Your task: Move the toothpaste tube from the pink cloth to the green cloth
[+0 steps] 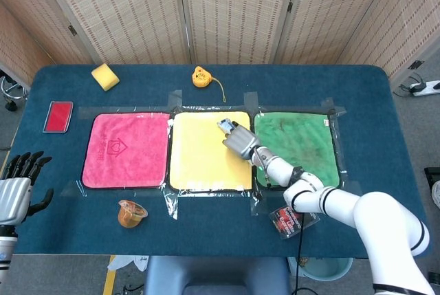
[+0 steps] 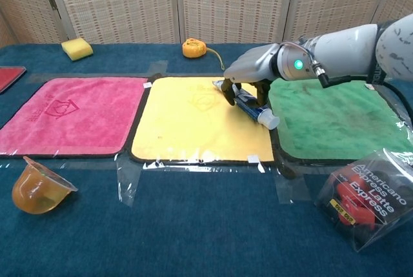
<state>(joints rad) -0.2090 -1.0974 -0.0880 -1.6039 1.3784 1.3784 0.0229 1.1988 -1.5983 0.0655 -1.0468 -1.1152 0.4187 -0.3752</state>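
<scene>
The blue-and-white toothpaste tube (image 2: pixel 258 112) lies slanted on the right part of the yellow cloth (image 2: pixel 193 122), white cap towards the green cloth (image 2: pixel 335 115). My right hand (image 2: pixel 248 73) is down over the tube's middle but does not grip it yet, dark fingers on both sides. In the head view only the tube's far end (image 1: pixel 225 126) shows beyond the right hand (image 1: pixel 238 141). The pink cloth (image 1: pixel 127 150) at the left is bare. My left hand (image 1: pixel 17 185) hangs off the table's near left corner, fingers spread and holding nothing.
A yellow sponge (image 1: pixel 105 76) and an orange tape measure (image 1: pixel 200 76) sit at the back. A red flat case (image 1: pixel 58 116) lies far left. A jelly cup (image 2: pixel 35 190) and a clear coffee packet (image 2: pixel 368 199) stand along the front edge.
</scene>
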